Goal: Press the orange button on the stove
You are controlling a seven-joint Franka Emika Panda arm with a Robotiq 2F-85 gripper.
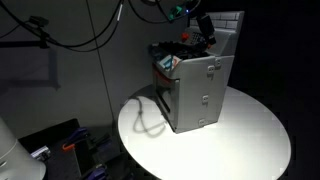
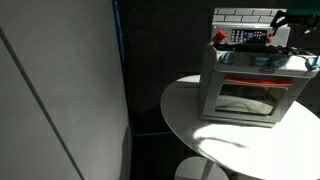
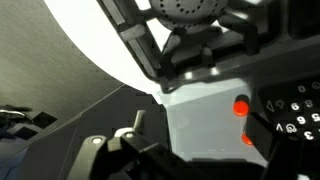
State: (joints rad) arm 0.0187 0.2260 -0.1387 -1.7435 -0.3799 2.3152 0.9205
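Nearest the wrist camera, the claw [image 3: 196,125] enters from the bottom edge as dark, blurred parts at left and right. Its fingers look spread, and the grey face of the stove [image 3: 200,110] shows in the gap between them. On that face, towards the right finger, glows the orange button [image 3: 241,107]. A second reddish spot lies just below it, partly hidden. A dark panel [image 3: 295,110] with small white symbols lies to the right of the button. A round burner [image 3: 190,14] and its black grate lie at the top. The white counter [image 3: 100,45] curves away at upper left.

In an exterior view the stove [image 1: 200,95] stands near the middle of the round counter [image 1: 250,135]. The claw [image 1: 205,30] hangs just over its top, and black cables [image 1: 80,30] droop across the dark background.

In an exterior view the stove [image 2: 212,75] faces the camera with its oven door [image 2: 250,100] shut. Its white tiled back panel [image 2: 235,14] rises behind. The claw [image 2: 290,20] is above the right end of the cooktop. A wide grey wall [image 2: 60,90] fills the left.
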